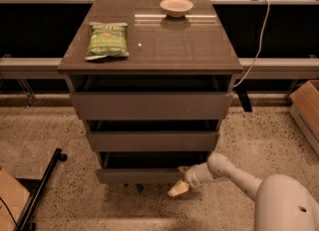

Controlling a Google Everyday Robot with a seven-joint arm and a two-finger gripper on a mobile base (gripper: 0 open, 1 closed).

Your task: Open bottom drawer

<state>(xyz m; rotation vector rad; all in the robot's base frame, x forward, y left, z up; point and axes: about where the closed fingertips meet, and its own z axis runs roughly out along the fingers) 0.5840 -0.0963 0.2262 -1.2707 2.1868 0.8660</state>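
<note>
The grey-brown cabinet has three handleless drawers. The bottom drawer [139,175] is the narrowest front, lowest of the three, with a dark gap above its panel. My gripper [180,180] is at the right end of that front panel, one cream finger [178,188] hanging below the panel's lower edge and another at its top edge. My white arm [234,173] reaches in from the lower right. The middle drawer [152,141] and top drawer [151,105] sit above.
A green chip bag [106,39] and a white bowl [176,7] lie on the cabinet top. A cardboard box [306,106] stands at the right, a black stand leg [42,185] at the lower left, and a white cable [256,41] hangs behind.
</note>
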